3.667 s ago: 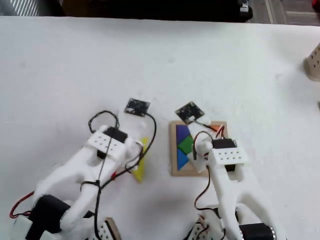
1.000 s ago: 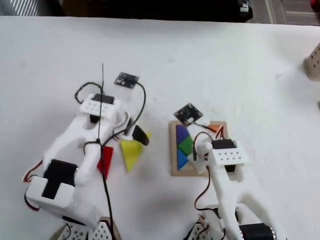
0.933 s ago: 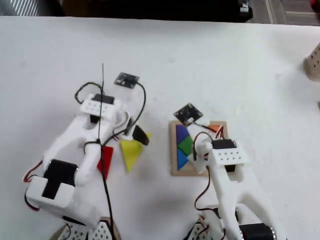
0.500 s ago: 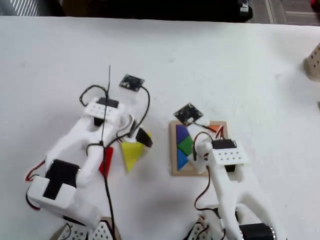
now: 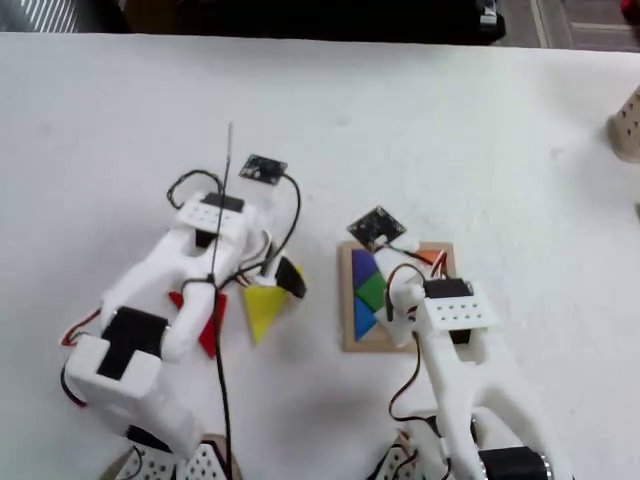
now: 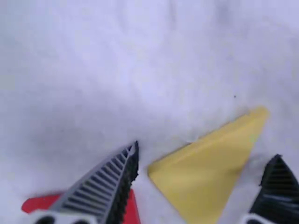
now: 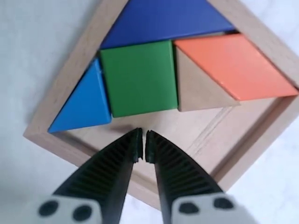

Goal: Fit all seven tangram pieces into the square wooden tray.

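Observation:
The square wooden tray (image 5: 398, 343) lies right of centre and holds a large blue triangle (image 7: 163, 18), a green square (image 7: 139, 77), a small blue triangle (image 7: 84, 100) and an orange parallelogram (image 7: 233, 65). My right gripper (image 7: 143, 142) hangs shut over the tray's bare near part with nothing in it. A yellow triangle (image 5: 262, 306) lies on the table left of the tray. My left gripper (image 6: 205, 154) stands open astride it, one finger on either side. A red triangle (image 5: 210, 322) lies beside it, partly under the left arm.
A white tabletop (image 5: 450, 130) stretches around the arms, with a wooden pegged object (image 5: 627, 125) at the far right edge. Small black boards (image 5: 263, 168) on cables sit above each wrist.
Over 3.7 s the left arm swung left and up, uncovering the red and yellow triangles. In the last second its gripper crept slightly right toward the yellow triangle. The right arm stayed still.

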Motion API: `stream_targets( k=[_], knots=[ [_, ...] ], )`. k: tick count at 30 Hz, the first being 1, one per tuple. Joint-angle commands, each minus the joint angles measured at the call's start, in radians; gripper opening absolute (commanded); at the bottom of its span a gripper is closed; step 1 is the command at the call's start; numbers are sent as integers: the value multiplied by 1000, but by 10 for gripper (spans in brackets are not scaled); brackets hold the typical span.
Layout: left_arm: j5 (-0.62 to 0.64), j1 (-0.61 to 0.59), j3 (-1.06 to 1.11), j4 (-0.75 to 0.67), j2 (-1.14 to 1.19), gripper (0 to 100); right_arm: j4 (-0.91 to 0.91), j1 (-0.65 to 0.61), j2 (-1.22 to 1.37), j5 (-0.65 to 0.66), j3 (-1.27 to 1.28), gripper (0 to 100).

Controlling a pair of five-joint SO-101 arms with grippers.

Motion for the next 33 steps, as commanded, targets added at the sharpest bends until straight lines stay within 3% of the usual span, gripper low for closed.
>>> stream_targets(
  k=[1, 10, 23, 33],
  knots=[
    [20, 10, -58, 25, 22, 411, -13, -12, -31, 11, -3, 18],
    [14, 19, -14, 3, 38, 412, -13, -12, -31, 12, -3, 18],
    [-213, 38, -11, 49, 41, 411, -15, -12, -31, 14, -3, 18],
    [-221, 41, -12, 52, 41, 411, -15, -12, -31, 14, -3, 18]
  ],
)
